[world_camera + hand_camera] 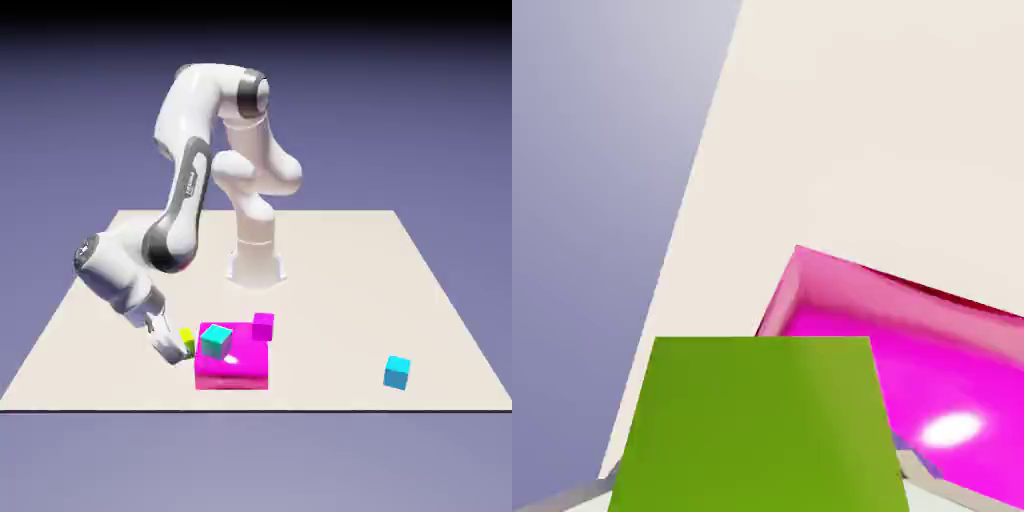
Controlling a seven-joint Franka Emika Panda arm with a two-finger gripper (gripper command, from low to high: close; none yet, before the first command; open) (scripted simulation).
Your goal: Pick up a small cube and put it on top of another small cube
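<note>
The gripper [172, 347] was closed on the small lime cube [187, 341], which sat between its fingers near the front edge of the tabletop [330, 260], toward the exterior view's left. In the hand view the lime cube [762, 425] filled the lower middle and hid most of the fingertips; whether it was clear of the tabletop or still resting on it could not be told.

Just beside the held cube, on the exterior view's right, lay a large flat magenta block [232, 366] with a small teal cube [215, 340] on its top near the gripper's side. A small magenta cube [263, 325] stood at the block's far corner, and a cyan cube [397, 372] sat well apart toward the front right corner.

The nearest likely target seemed to be the teal cube, lying higher than the lime cube and to the exterior view's right of it, so the coming move would probably call for a lift first, then a short sideways carry over the block.
</note>
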